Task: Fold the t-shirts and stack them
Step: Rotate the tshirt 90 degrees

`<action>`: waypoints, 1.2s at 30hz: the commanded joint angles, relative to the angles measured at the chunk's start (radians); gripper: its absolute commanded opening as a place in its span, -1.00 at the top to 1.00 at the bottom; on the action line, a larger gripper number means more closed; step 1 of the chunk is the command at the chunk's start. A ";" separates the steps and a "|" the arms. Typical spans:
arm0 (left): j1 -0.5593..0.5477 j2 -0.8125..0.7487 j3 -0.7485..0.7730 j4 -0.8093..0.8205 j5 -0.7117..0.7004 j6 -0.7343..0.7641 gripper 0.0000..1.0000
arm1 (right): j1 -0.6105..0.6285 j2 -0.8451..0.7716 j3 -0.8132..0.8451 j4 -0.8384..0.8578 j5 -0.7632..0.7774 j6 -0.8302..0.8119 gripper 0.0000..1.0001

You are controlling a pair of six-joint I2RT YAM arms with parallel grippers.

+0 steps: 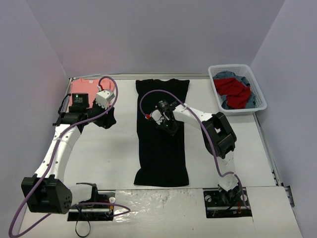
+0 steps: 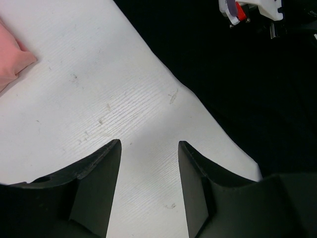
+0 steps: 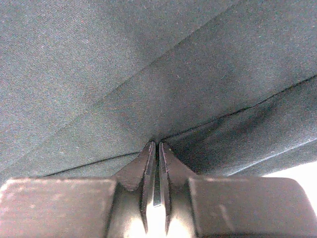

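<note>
The black t-shirt (image 1: 163, 139) lies as a long narrow strip down the middle of the table, collar at the far end. It fills the right wrist view (image 3: 148, 64) and shows at the right of the left wrist view (image 2: 247, 94). My right gripper (image 1: 167, 128) rests on its upper half, jaws shut on a pinch of black cloth (image 3: 157, 145) where creases meet. The salmon-pink t-shirt (image 1: 83, 88) lies folded at the far left; a corner of it shows in the left wrist view (image 2: 11, 62). My left gripper (image 1: 105, 120) is open and empty over bare table (image 2: 148, 145) between the two shirts.
A white basket (image 1: 257, 91) with red and blue-grey clothes stands at the back right. Purple cables loop over both arms. Grey walls close the table at the back and sides. The right arm's wrist (image 2: 252, 10) shows at the top of the left wrist view.
</note>
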 commanded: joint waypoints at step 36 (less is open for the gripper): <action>0.004 -0.047 0.006 0.025 0.020 0.005 0.03 | 0.000 -0.139 -0.035 -0.119 -0.065 -0.046 0.84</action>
